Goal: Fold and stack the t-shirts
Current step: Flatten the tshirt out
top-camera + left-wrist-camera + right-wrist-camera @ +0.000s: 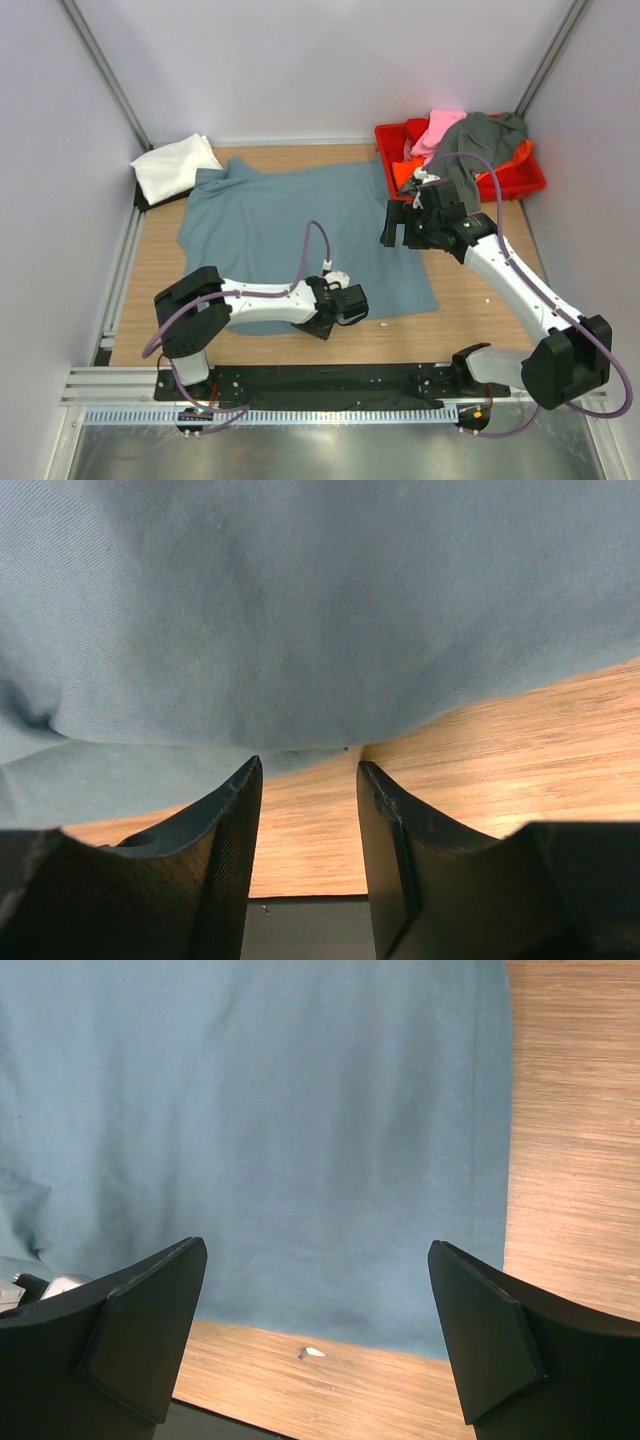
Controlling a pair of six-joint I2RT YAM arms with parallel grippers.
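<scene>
Parted and empty, the left gripper (pixel 352 303) sits low at the near hem of the blue shirt (pixel 290 225). The right gripper (pixel 400 232) hovers over the shirt's right edge, spread wide and holding nothing. The blue shirt lies spread across the table (pixel 480 300), its far end bunched beside the white shirt (pixel 175 165), which lies folded in the far left corner. The crate (pixel 528 178) at far right holds a loose heap of pink shirt (pixel 440 128), grey shirt (pixel 485 135) and orange shirt (pixel 520 153), spilling over its rim.

From the left wrist, the fingertips (pixel 245 780) stand a little apart over bare wood, with the hem just ahead of them (not between them). For a sound pinch they probably need to slide forward so that the hem lies between the pads, then close.

From the right wrist, the fingers (pixel 150 1320) frame the shirt's near right corner from above. Dropping to that hem as well would let both corners rise together and the fold fall straight.
</scene>
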